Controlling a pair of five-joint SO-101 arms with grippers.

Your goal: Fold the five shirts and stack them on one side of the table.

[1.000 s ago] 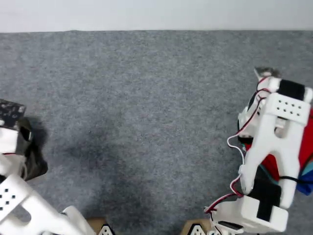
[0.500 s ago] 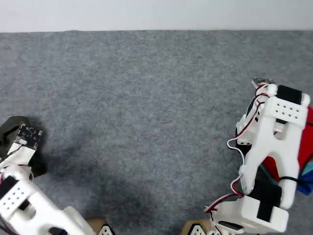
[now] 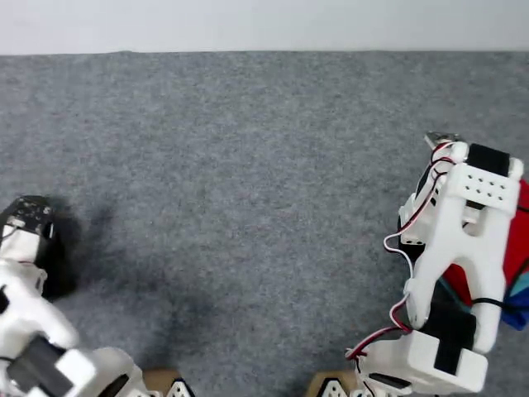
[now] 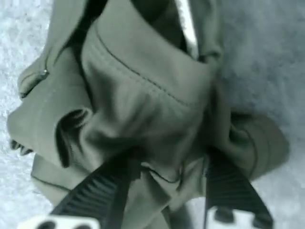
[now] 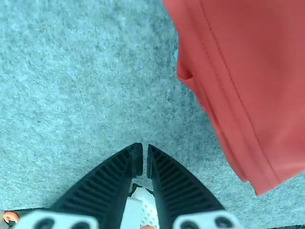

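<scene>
The left gripper [image 4: 171,160] has its black ridged fingers [image 4: 102,191] spread wide, and a bunch of the crumpled olive-green cotton shirt [image 4: 143,95] sits between them. The cloth shows behind both fingertips. Whether they press on it cannot be told. This shirt lies in loose folds, with a stitched hem running across its upper layer, on the grey felt-covered table [image 4: 267,57]. In the high view the white left arm [image 3: 33,339] stands at the table's near left corner, its wrist over a dark heap at the table's left edge.

The right gripper [image 5: 144,149] has its two black ridged fingers [image 5: 107,183] drawn together, almost touching at the tips, with nothing between them. It points down at bare grey felt. Just beside it, apart from the tips, lies the flat red shirt [image 5: 248,81] with a smooth, double-stitched edge. In the high view the white right arm [image 3: 459,248] stands over the table's right edge, and the red shirt [image 3: 521,211] shows from under it. Blue fabric [image 3: 517,308] peeks out just below the red, at the same edge of the table.
</scene>
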